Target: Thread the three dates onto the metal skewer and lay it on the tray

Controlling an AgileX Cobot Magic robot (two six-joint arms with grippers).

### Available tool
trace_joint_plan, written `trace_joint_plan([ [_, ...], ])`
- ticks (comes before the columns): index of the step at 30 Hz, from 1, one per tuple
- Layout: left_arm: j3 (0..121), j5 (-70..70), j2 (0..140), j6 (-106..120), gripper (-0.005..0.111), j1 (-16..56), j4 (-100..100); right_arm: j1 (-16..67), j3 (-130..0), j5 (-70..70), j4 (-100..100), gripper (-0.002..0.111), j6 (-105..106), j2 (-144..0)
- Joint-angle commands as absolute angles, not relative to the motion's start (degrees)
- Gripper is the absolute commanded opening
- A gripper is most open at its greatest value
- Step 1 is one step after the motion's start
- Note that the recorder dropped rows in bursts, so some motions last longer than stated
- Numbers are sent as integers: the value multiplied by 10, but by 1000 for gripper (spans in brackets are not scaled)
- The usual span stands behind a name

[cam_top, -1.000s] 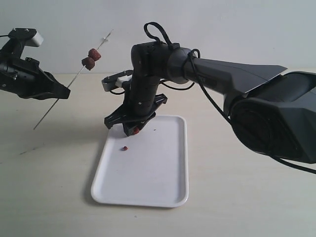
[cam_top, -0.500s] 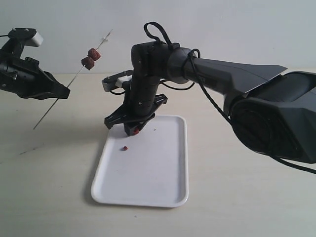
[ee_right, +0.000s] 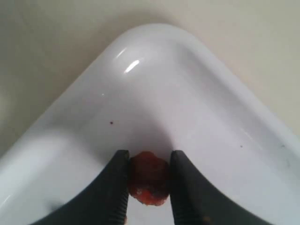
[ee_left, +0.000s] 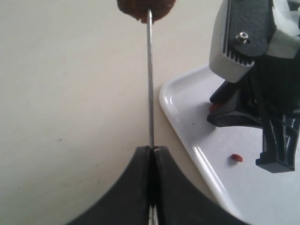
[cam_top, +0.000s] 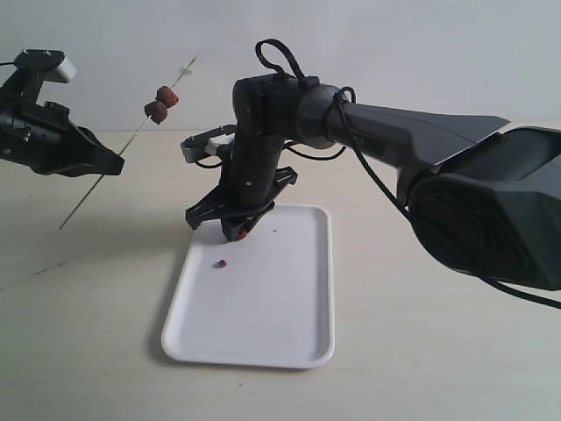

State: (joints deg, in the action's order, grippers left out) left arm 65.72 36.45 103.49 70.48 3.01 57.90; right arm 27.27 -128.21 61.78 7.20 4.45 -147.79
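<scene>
My left gripper is shut on the metal skewer, holding it up at a slant at the left of the exterior view. Two dates sit threaded high on the rod. In the left wrist view the skewer runs from my closed left gripper up to a date. My right gripper hangs over the far end of the white tray, shut on the third date, which the right gripper pinches just above the tray.
A tiny reddish crumb lies on the tray floor, also visible as the crumb in the left wrist view. The right arm stretches in from the right. Beige tabletop surrounds the tray.
</scene>
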Motion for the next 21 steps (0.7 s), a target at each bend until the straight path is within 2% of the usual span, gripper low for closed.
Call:
trace_joint_plan([
  [1, 661, 357, 1029, 702, 0, 28, 581, 273, -1285, 634, 67, 27, 44, -1483],
  [21, 661, 347, 1029, 702, 0, 28, 581, 272, -1285, 679, 64, 26, 59, -1417],
])
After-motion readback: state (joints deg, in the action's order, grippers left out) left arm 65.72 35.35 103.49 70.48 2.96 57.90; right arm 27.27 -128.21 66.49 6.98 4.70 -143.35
